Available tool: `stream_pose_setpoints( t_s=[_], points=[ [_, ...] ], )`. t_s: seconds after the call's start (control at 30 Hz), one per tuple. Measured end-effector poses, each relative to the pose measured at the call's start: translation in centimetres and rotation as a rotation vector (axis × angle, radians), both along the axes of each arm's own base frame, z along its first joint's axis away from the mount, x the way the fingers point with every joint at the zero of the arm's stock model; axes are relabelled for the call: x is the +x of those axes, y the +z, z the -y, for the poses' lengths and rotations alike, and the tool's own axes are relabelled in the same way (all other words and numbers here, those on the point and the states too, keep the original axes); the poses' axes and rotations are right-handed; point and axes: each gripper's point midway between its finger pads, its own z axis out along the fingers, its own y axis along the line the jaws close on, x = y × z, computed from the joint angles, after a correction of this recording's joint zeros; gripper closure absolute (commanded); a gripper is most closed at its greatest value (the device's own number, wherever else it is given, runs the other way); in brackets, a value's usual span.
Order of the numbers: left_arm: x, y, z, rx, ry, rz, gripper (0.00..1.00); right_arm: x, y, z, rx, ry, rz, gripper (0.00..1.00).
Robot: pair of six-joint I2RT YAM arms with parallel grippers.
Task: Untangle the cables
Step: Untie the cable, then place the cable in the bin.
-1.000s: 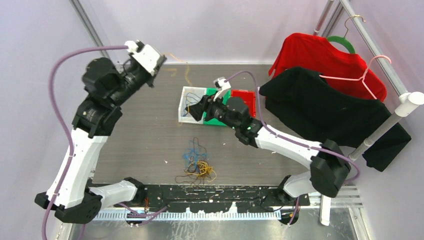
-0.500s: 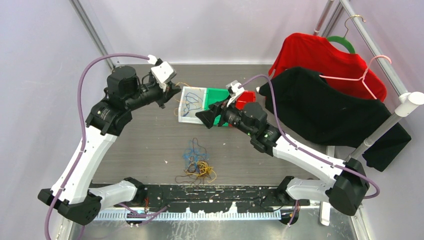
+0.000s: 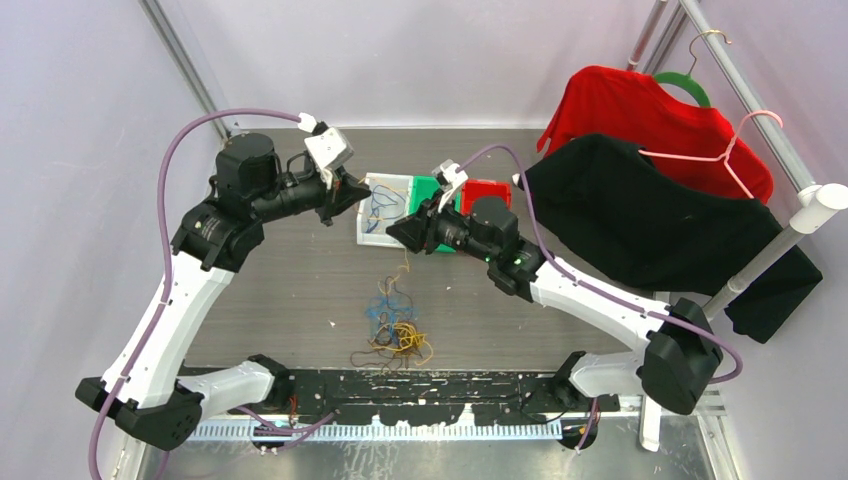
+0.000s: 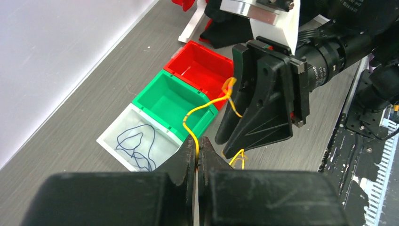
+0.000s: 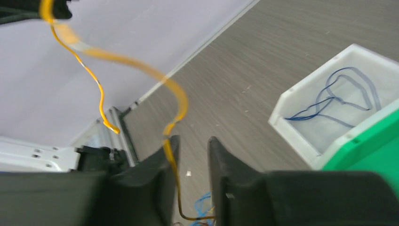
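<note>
A tangle of blue, orange-yellow and dark cables (image 3: 395, 330) lies on the table near the front. One yellow cable (image 3: 405, 270) hangs over it from my left gripper, past the right one. My left gripper (image 3: 355, 193) hangs beside the white bin and is shut on this yellow cable (image 4: 207, 104), pinched at its tips (image 4: 197, 148). My right gripper (image 3: 393, 232) faces it closely. In the right wrist view its jaws (image 5: 193, 141) stand apart, and the yellow cable (image 5: 179, 99) runs down along the inner face of the left finger (image 5: 162, 160). A blue cable (image 4: 134, 146) lies in the white bin.
Three small bins stand in a row at the table's middle back: white (image 3: 368, 232), green (image 3: 425, 185), red (image 3: 490, 187). A red shirt (image 3: 640, 110) and a black garment (image 3: 650, 220) hang from a rack (image 3: 770, 250) on the right. Walls close the back and left.
My left arm swung down from the back left corner to the white bin, still shut. My right gripper shifted slightly in front of the bins. The yellow cable now hangs down toward the tangle.
</note>
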Motion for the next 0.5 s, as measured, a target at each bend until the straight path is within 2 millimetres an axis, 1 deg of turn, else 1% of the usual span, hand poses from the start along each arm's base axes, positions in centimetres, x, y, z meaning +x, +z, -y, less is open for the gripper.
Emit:
stream_pose_setpoints(
  t_s=[0.03,0.07,0.23,0.37,0.43,0.5],
  points=[
    [-0.1,0.0,0.0,-0.003,-0.002,-0.004,1.00,0.0,0.1,-0.2,0.003,0.008,-0.004,0.95],
    [-0.1,0.0,0.1,-0.006,-0.002,-0.007,1.00,0.1,0.2,-0.3,0.001,0.011,-0.002,0.98],
    [-0.2,-0.2,0.0,-0.007,-0.001,-0.009,1.00,0.6,0.8,-0.2,0.018,-0.013,-0.020,0.99],
    [-0.7,-2.3,0.0,0.008,-0.015,-0.047,1.00,1.9,1.7,1.0,0.063,-0.070,-0.052,0.99],
    [-1.0,-4.1,0.4,0.022,-0.037,-0.091,1.00,2.7,2.7,1.9,0.104,-0.111,-0.058,0.99],
    [-1.2,-5.6,0.8,0.036,-0.056,-0.130,0.98,3.4,4.3,3.0,0.164,-0.147,-0.060,0.99]
  ],
)
